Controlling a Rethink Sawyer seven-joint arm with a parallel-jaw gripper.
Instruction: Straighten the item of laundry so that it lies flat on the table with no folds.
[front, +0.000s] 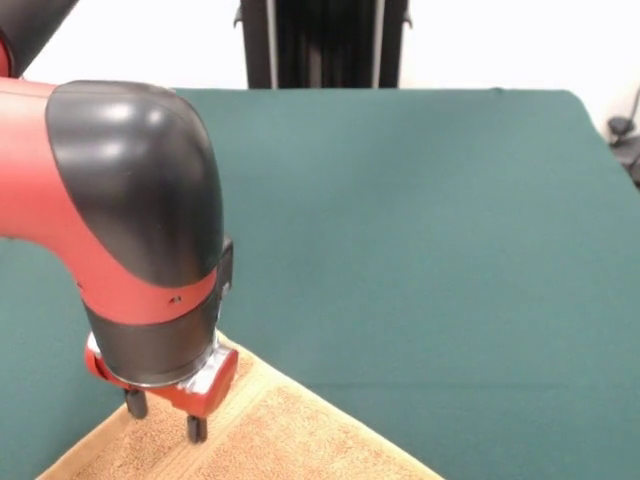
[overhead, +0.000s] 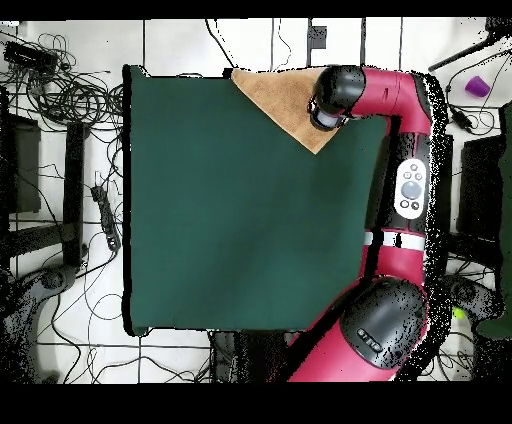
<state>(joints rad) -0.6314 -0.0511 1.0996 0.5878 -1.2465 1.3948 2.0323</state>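
At the near edge of the table (front: 420, 250), the towel (front: 280, 430) lies with one corner pointing toward the centre. Just above it the gripper (front: 165, 415) hangs, fingers (front: 196, 428) apart and holding nothing (tips nearly touching the cloth). I judge it is choosing where to grasp; next it must pinch and pull outward. The towel's long axis I cannot tell.

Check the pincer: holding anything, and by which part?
Nothing held, as far as the front view shows. The pincer hangs open just above the towel, near its corner on the table; no cloth between the tips.
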